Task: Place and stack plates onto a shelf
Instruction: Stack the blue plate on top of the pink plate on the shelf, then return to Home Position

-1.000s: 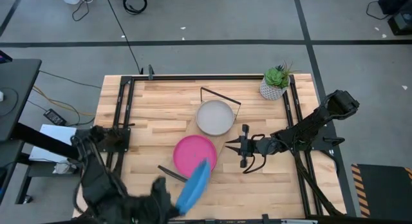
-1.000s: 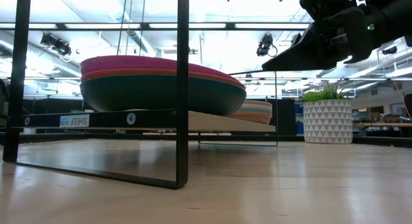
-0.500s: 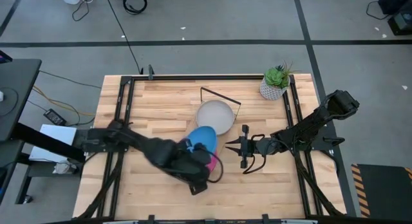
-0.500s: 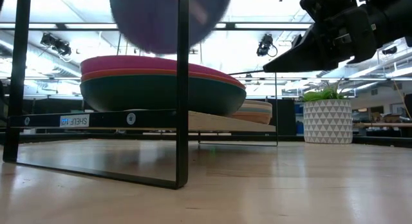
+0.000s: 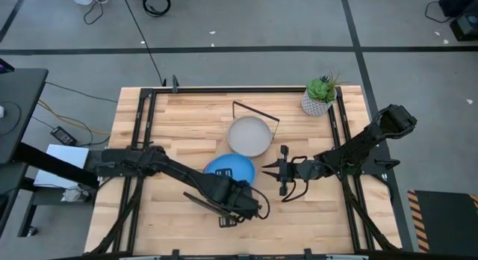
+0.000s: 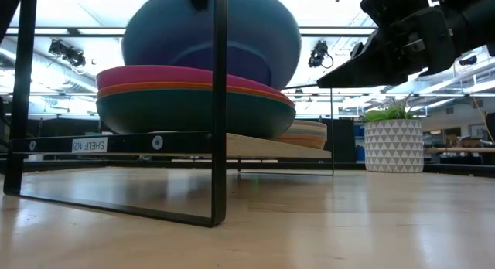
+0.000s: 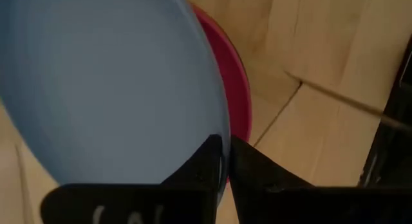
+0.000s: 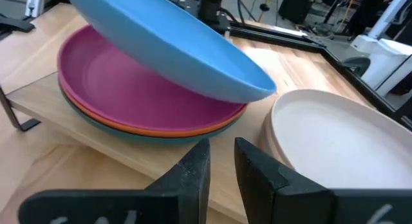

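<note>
A bright blue plate hangs tilted over a stack of pink, orange and dark teal plates on the near end of the shelf. My left gripper is shut on the blue plate's near edge. A cream plate tops a second stack on the shelf's far end. My right gripper waits just right of the shelf, fingers a narrow gap apart, touching nothing. The grey, brown and light blue plates do not show clearly. My left gripper pinches the blue plate's rim on its near side, one finger over the inner face and one under it, coming from the table's left side. The plate is tilted, held edge high, far edge low over the pink plate; whether it touches there I cannot tell.
A potted plant stands at the table's far right corner. The shelf's black frame ends rise above the board. Bare wooden tabletop lies to the left of the shelf and along the near edge.
My left arm has swung from the table's near left edge toward the shelf, carrying the blue plate. The plate, which stood steeply on edge near the table's near edge, now lies flatter above the pink plate and has come down lower over it.
</note>
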